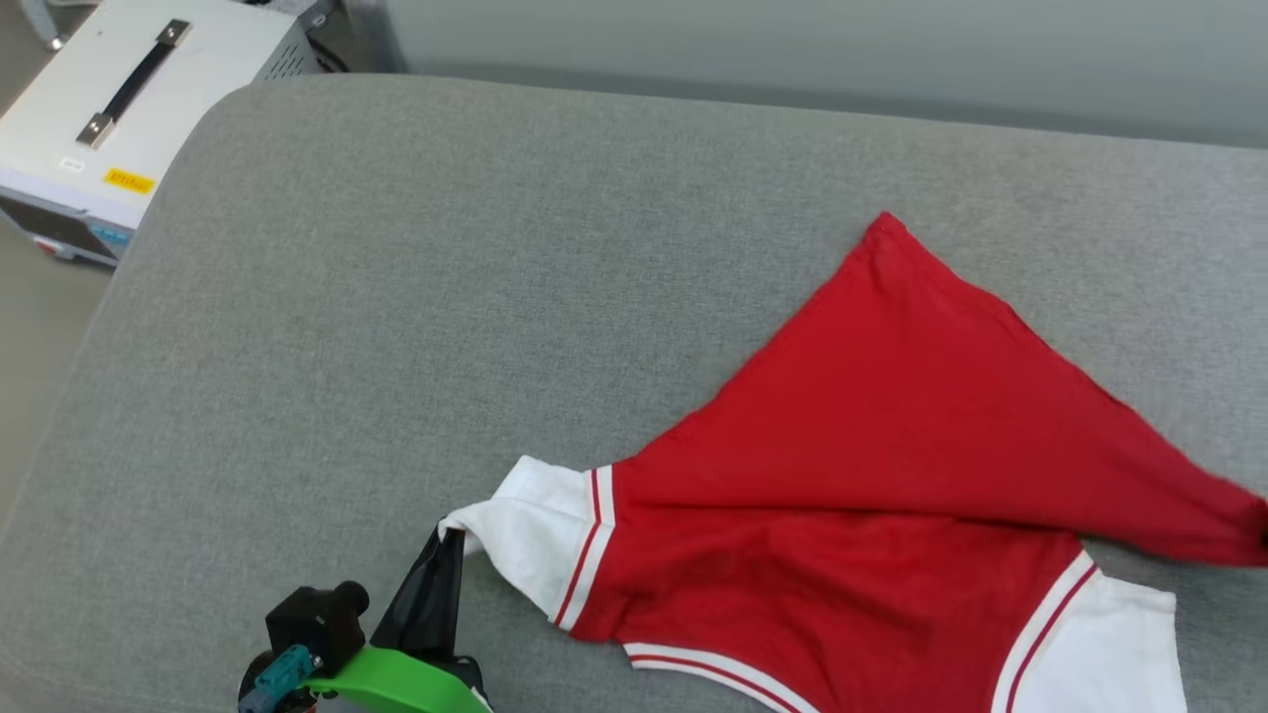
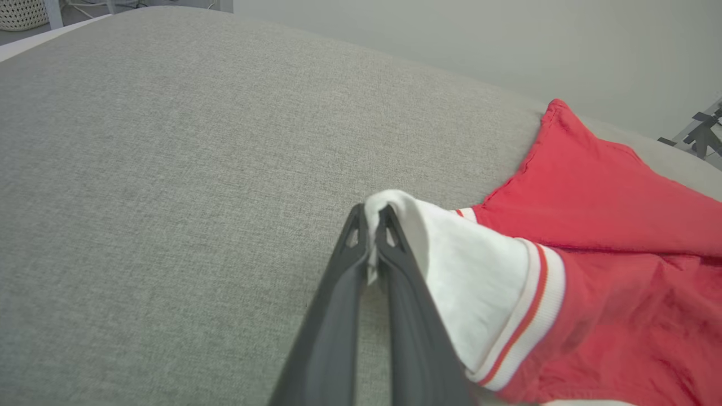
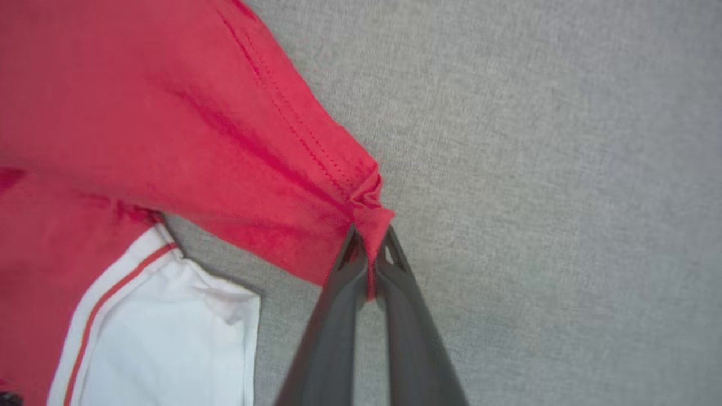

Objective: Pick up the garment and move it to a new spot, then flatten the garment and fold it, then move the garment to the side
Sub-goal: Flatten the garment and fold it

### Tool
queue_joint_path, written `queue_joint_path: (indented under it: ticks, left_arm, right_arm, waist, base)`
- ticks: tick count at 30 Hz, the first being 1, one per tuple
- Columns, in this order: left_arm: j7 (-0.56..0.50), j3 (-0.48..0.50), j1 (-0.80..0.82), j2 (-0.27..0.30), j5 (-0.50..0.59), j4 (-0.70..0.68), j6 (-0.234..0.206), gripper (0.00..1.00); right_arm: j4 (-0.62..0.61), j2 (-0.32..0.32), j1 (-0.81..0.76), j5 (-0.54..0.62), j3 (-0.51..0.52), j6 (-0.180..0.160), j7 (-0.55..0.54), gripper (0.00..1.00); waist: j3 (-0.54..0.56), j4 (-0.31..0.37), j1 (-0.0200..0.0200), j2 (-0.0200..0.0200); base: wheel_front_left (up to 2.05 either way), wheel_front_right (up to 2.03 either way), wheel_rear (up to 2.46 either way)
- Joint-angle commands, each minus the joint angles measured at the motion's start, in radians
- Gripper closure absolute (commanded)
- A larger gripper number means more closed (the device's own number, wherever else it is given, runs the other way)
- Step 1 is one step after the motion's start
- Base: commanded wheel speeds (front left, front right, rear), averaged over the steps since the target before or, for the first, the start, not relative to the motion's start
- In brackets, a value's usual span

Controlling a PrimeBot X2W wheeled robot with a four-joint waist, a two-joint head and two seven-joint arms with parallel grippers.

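The left gripper [image 2: 372, 225] is clenched on the cuff of a white sleeve [image 2: 479, 293]. A fold of white cloth is pinched between its two dark fingers, low over the grey upholstered surface [image 1: 396, 297] near the front edge. The right gripper [image 3: 370, 239] is clamped in the same way on a bunched corner of the red hem [image 3: 372, 208], and lines of stitching run up from the pinch.

Between them lies the garment [image 1: 872, 446], a red T-shirt with white short sleeves. Each sleeve joins the body through red-and-white striped trim, and a matching striped band edges the neck opening [image 1: 713, 668]. Plain red cloth faces up.

The shirt sits on the right half of the surface, with the neck opening toward the front edge and the hem away from it. The body is folded over into a triangle. One hem corner [image 1: 885, 226] points toward the back edge, and the other is drawn out to the right. The long axis runs left to right, roughly along the front edge, from the pinched sleeve to the pinched hem corner. The other sleeve [image 1: 1100, 654] lies flat just in front of that fold.

Beyond the back left corner of the surface stands a white box [image 1: 119, 99] with a black handle and a yellow label.
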State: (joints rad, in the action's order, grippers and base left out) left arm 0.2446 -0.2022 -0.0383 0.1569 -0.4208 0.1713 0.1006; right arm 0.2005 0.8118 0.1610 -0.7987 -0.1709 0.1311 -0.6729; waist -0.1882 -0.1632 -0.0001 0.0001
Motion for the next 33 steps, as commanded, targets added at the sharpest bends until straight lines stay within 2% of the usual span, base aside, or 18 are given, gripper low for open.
queue_joint_path:
  ticks: [1, 10, 17, 18, 19, 26, 33]
  left_arm:
    - [-0.004, 0.001, -0.012, 0.007, -0.004, -0.003, -0.006, 1.0]
    - [-0.007, 0.0, -0.025, 0.016, -0.01, -0.005, -0.014, 1.0]
    - [-0.005, -0.002, -0.033, 0.018, -0.013, -0.004, -0.019, 1.0]
    - [-0.004, -0.002, -0.033, 0.019, -0.013, -0.004, -0.02, 1.0]
    - [-0.004, -0.003, -0.032, 0.02, -0.013, -0.005, -0.02, 1.0]
    - [-0.003, -0.013, -0.022, 0.02, -0.009, -0.011, -0.023, 1.0]
    - [0.0, -0.025, 0.003, 0.017, -0.004, -0.023, -0.022, 1.0]
  right_arm:
    - [-0.007, -0.015, -0.049, -0.01, 0.014, 0.0, 0.009, 1.0]
    - [-0.027, -0.131, -0.376, 0.009, 0.094, 0.0, 0.005, 1.0]
    - [-0.034, -0.22, -0.458, 0.032, 0.14, 0.0, 0.033, 1.0]
    - [-0.039, -0.228, -0.453, 0.038, 0.153, 0.0, 0.043, 0.67]
    - [-0.045, -0.233, -0.447, 0.043, 0.164, 0.0, 0.051, 0.0]
    - [-0.16, -0.231, -0.344, 0.077, 0.284, 0.0, 0.141, 0.0]
    - [-0.301, -0.191, -0.174, 0.099, 0.319, 0.0, 0.113, 0.0]
  waist:
    - [0.047, 0.046, 0.0001, -0.0001]
    - [0.07, 0.052, 0.0001, -0.0001]
    - [0.072, 0.06, 0.0001, -0.0001]
    - [0.072, 0.062, 0.0001, -0.0001]
    - [0.072, 0.063, 0.0001, -0.0001]
    - [0.069, 0.066, 0.0001, -0.0001]
    - [0.028, 0.039, 0.0001, -0.0001]
  base:
    - [0.0, 0.0, 0.0]
    - [0.0, 0.0, 0.0]
    - [0.0, 0.0, 0.0]
    - [0.0, 0.0, 0.0]
    - [0.0, 0.0, 0.0]
    - [0.0, 0.0, 0.0]
    - [0.0, 0.0, 0.0]
